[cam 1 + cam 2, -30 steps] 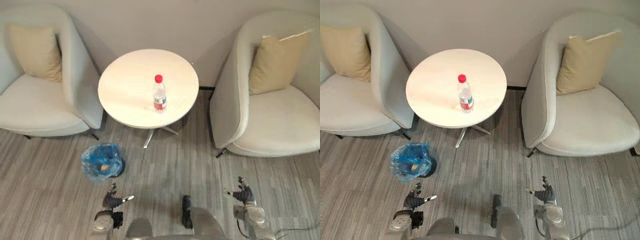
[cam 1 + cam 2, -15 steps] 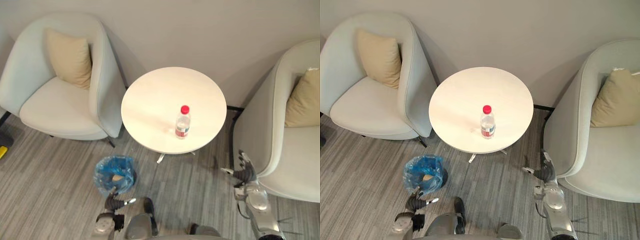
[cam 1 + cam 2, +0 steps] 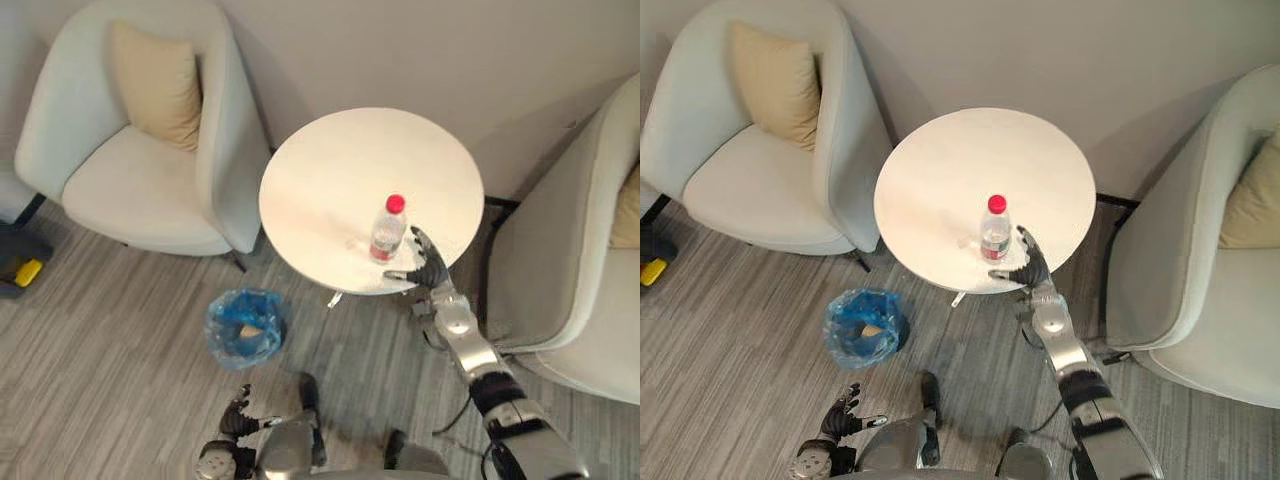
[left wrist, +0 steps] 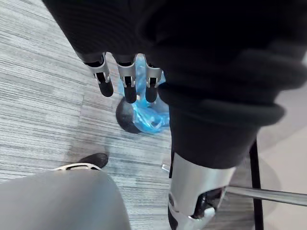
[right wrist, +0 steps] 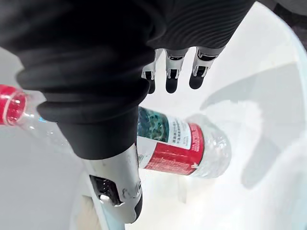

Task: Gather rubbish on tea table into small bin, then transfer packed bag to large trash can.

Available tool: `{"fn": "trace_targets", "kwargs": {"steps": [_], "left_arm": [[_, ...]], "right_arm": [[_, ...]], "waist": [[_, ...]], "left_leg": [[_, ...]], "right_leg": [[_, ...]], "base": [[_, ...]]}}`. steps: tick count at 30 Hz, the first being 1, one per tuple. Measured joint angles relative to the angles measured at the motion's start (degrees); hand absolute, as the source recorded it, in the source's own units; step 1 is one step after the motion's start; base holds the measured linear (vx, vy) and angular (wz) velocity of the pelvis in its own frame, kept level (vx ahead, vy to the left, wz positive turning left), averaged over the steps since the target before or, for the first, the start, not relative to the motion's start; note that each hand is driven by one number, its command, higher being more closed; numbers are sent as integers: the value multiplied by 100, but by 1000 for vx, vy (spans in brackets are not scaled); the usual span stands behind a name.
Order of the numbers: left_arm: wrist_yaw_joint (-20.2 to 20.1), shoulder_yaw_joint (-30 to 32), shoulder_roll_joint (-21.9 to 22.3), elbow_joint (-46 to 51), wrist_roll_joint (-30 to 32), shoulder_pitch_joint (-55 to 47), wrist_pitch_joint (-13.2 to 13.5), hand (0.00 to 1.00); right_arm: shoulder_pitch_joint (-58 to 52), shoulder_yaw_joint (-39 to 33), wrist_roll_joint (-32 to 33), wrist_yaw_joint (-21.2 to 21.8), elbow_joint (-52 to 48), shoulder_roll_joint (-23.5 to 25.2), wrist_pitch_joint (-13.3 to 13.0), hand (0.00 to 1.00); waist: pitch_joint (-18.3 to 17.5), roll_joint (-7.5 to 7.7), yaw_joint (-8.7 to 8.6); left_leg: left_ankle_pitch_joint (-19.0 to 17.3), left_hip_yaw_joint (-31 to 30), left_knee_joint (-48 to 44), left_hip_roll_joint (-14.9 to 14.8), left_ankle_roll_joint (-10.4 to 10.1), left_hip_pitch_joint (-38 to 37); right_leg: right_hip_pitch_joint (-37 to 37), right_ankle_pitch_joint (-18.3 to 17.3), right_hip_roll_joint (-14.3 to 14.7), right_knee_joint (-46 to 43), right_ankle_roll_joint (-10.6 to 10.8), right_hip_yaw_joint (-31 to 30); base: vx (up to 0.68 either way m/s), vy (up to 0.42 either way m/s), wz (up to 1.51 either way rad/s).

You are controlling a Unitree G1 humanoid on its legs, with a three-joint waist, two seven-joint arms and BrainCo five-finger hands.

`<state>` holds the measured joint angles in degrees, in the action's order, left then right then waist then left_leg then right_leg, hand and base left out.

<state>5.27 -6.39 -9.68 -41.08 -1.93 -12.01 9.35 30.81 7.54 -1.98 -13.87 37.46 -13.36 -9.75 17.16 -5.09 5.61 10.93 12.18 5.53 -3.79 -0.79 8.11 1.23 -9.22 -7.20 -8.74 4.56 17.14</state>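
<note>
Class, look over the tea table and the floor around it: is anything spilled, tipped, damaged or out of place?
Nothing stands out. The bottle stands upright and capped on the tea table, with the right robot hand open beside it. The blue-lined small bin stands upright on the floor.

A clear plastic bottle with red cap (image 3: pixel 386 229) stands on the round white desk (image 3: pixel 330 165), near its front right edge. The right hand (image 3: pixel 428 268) is just beside the bottle. A small bin lined with blue bag (image 3: pixel 246 325) sits on the floor, front-left of the desk. A pale upholstered armchair (image 3: pixel 130 190) stands left of the desk, and a second armchair (image 3: pixel 570 290) stands right of it.
</note>
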Motion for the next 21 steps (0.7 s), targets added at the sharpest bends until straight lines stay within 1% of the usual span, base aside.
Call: {"fn": "trace_targets", "kwargs": {"steps": [1, 2, 3, 4, 5, 6, 8, 11, 13, 15, 17, 18, 20, 21], "left_arm": [[0, 0, 0, 1, -18, 1, 1, 0], [5, 5, 0, 0, -54, -8, 2, 0], [5, 5, 6, 7, -148, -14, 8, 0], [7, 5, 5, 20, -194, -14, 20, 0], [6, 4, 5, 21, -260, -10, 56, 0], [6, 5, 5, 20, -277, -6, 62, 0], [4, 6, 6, 34, -364, 37, 65, 0], [3, 6, 6, 40, -430, 69, 65, 0], [4, 7, 7, 56, -468, 69, 65, 0], [2, 10, 10, 87, -470, 67, 65, 0], [-5, 31, 44, 108, -471, 66, 88, 0], [-11, 31, 53, 106, -469, 66, 92, 0], [-19, 32, 101, 99, -464, 58, 92, 0], [-22, 30, 110, 95, -460, 57, 91, 0]], "right_arm": [[51, -37, 22, -14, 20, -1, 8, 0], [235, -154, 63, -79, 121, -1, 23, 100], [432, -275, 170, -134, 274, -25, 35, 100], [565, -298, 213, -168, 388, -53, 38, 100], [846, -357, 346, -273, 565, -93, 82, 100], [965, -390, 422, -310, 621, -115, 95, 100], [1256, -452, 655, -388, 680, -296, 124, 100], [1349, -449, 927, -391, 666, -517, 122, 100], [1340, -441, 1042, -391, 575, -588, 127, 100], [1089, -418, 1060, -388, 36, -673, 129, 100], [446, -414, 1035, -360, -994, -756, 92, 100], [279, -414, 1022, -351, -1236, -741, 68, 100], [-440, -332, 780, -307, -1927, -628, -88, 100], [-629, -295, 710, -280, -2080, -590, -111, 100]], "waist": [[22, -7, 8], [104, -31, 59], [125, -42, 144], [134, -47, 166], [148, -59, 163], [162, -71, 158], [270, -111, 204], [347, -137, 268], [347, -137, 272], [379, -129, 266], [387, -115, 239], [392, -107, 226], [395, -82, 143], [392, -63, 111]], "left_leg": [[4, -11, 0, 1, -1, 11], [17, -71, 0, 2, 4, 33], [43, -117, -2, -3, 26, 102], [67, -137, -3, -2, 44, 147], [119, -209, -5, 8, 74, 263], [136, -246, -6, 14, 62, 310], [197, -288, -7, 33, 90, 380], [198, -351, -7, 53, 92, 437], [199, -360, -9, 53, 93, 498], [199, -374, -10, 63, 93, 513], [197, -426, -10, 83, 93, 494], [197, -437, -10, 88, 92, 476], [192, -579, -10, 147, 90, 353], [191, -638, -10, 187, 89, 316]], "right_leg": [[-4, 0, 1, 1, 0, 4], [0, -3, 0, 9, 4, 29], [-51, -7, 0, 0, 11, 46], [-81, -7, 2, -12, 11, 59], [-163, -7, 3, -29, 11, 123], [-190, -7, 3, -33, 11, 158], [-254, -8, -6, -95, 10, 161], [-293, -9, -10, -103, 9, 160], [-350, -9, -8, -112, 9, 160], [-356, -10, -12, -109, 10, 163], [-305, -11, -20, -114, 12, 171], [-279, -15, -24, -114, 18, 178], [-73, -66, -85, -120, 36, 286], [-2, -121, -94, -125, 52, 348]], "base": [[-112, 41, 20], [-56, 13, 18], [-64, 11, 20], [-40, 8, 23], [-20, 5, 22], [-14, 14, 27], [-8, 18, 19], [3, 3, 7], [9, -6, 2], [36, -15, 5], [59, -13, 16], [80, -8, 21], [65, -4, 34], [55, -44, 49]]}}
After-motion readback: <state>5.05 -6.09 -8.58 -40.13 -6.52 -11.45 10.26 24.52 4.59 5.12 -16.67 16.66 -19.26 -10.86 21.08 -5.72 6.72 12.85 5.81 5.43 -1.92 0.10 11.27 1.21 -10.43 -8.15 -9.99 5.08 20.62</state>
